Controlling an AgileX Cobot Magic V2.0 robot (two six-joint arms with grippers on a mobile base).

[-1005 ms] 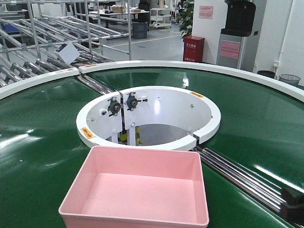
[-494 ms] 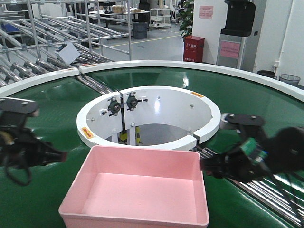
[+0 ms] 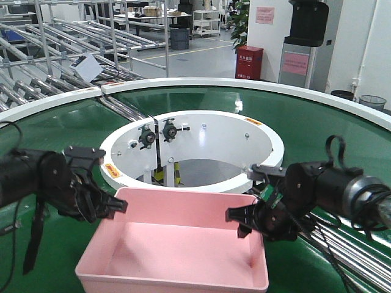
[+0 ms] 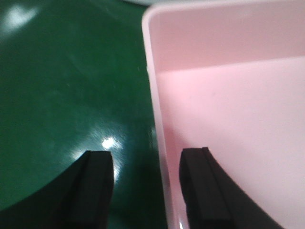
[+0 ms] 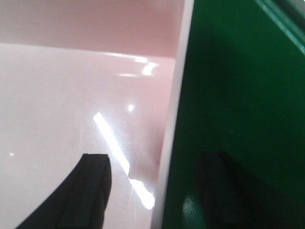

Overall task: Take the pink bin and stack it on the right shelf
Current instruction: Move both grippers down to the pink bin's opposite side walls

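Observation:
The pink bin (image 3: 174, 244) sits empty on the green belt at the front centre. My left gripper (image 3: 113, 206) is open and straddles the bin's left wall near its far corner; in the left wrist view one finger is over the belt and the other inside the bin (image 4: 228, 143), rim between them (image 4: 147, 191). My right gripper (image 3: 241, 221) is open and straddles the bin's right wall; in the right wrist view (image 5: 155, 191) one finger is inside the bin (image 5: 71, 95), the other over the belt. The dark grey right shelf is out of view.
A green curved conveyor belt (image 3: 61, 140) rings a white circular opening (image 3: 189, 152). Steel roller tubes (image 3: 317, 229) lie at the right of the bin. Sloping roller racks (image 3: 55, 55) stand at the back left. A red box (image 3: 249, 62) stands behind.
Both arms have come in from the sides and down to the bin; the grippers now straddle its left and right walls. The bin has not moved.

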